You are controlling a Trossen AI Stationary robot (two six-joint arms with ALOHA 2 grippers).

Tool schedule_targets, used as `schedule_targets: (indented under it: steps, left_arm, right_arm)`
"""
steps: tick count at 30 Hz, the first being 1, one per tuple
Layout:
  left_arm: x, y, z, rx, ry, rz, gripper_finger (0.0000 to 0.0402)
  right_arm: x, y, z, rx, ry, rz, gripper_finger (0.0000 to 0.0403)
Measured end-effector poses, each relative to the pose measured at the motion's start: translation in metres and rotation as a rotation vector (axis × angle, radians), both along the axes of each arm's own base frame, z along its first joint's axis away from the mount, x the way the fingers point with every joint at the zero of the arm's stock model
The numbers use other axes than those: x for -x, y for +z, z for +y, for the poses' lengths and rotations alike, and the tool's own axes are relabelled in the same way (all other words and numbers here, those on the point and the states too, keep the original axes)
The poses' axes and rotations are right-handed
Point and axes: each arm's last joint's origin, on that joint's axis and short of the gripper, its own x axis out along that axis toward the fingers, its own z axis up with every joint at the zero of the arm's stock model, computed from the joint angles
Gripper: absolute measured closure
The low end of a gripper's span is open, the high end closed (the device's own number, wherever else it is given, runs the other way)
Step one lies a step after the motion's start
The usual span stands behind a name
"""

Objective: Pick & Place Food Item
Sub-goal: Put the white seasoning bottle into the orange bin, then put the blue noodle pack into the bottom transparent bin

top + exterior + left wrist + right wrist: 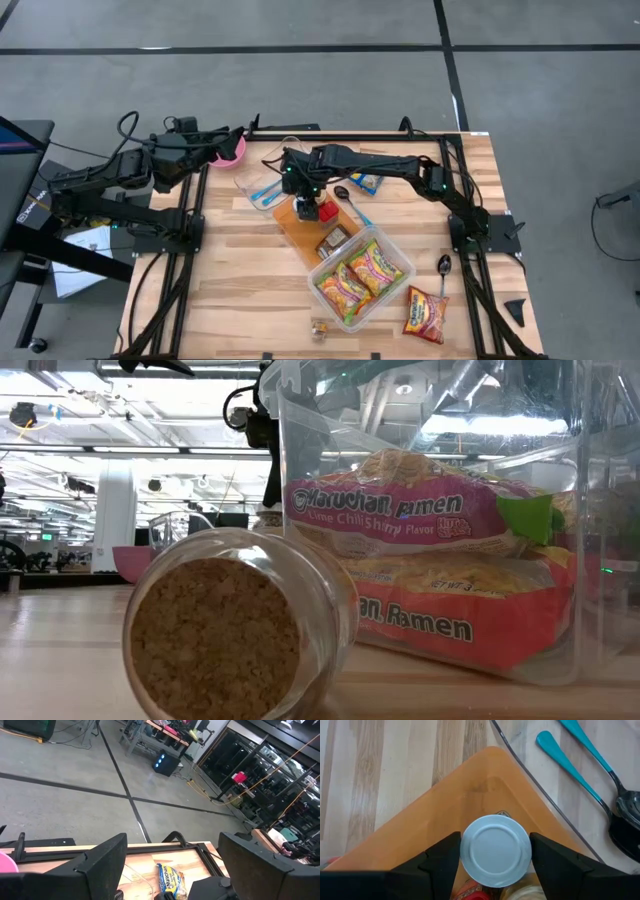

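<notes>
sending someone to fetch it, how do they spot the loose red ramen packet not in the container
Start at the clear plastic container holding two ramen packets near the front right of the wooden table. Just outside its front right corner lies a single red and yellow ramen packet, flat on the wood beside a dark spoon. It is the only red ramen packet lying outside the container.

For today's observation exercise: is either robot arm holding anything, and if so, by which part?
The right tool flanks a can with a silver lid, fingers at its sides over the orange board; a closed hold cannot be confirmed. The left tool is open, empty.
</notes>
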Motion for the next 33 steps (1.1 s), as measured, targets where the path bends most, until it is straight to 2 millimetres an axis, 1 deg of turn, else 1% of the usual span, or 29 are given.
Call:
schedule_targets:
  steps: [5, 14, 16, 20, 24, 27, 29, 33]
  left_arm:
    - [0.0, 0.0, 0.0, 0.0, -0.001, 0.0, 0.0092]
    - [0.0, 0.0, 0.0, 0.001, -0.004, 0.0, 0.0092]
    - [0.0, 0.0, 0.0, 0.001, -0.004, 0.0, 0.0092]
    - [0.0, 0.0, 0.0, 0.001, -0.004, 0.0, 0.0092]
    - [0.0, 0.0, 0.0, -0.007, -0.007, 0.011, 0.0092]
    - [0.0, 0.0, 0.0, -0.01, -0.01, 0.016, 0.0092]
    - [0.0, 0.0, 0.0, -0.011, -0.01, 0.017, 0.0092]
    - [0.0, 0.0, 0.0, -0.02, -0.014, 0.029, 0.0092]
  right_arm:
    - [0.0, 0.0, 0.0, 0.0, 0.0, 0.0, 0.0169]
    - [0.001, 0.001, 0.0, 0.0, -0.001, 0.005, 0.0111]
    - [0.001, 0.001, 0.0, 0.006, -0.004, 0.008, 0.0103]
    - [0.004, 0.007, -0.001, 0.045, -0.02, 0.007, 0.0097]
    - [0.006, 0.02, -0.003, 0.052, -0.028, -0.02, 0.0096]
    - [0.011, 0.035, -0.003, 0.058, -0.03, -0.048, 0.0096]
    - [0.015, 0.049, -0.002, 0.061, -0.038, -0.09, 0.0096]
    - [0.032, 0.079, 0.002, 0.062, -0.044, -0.121, 0.0096]
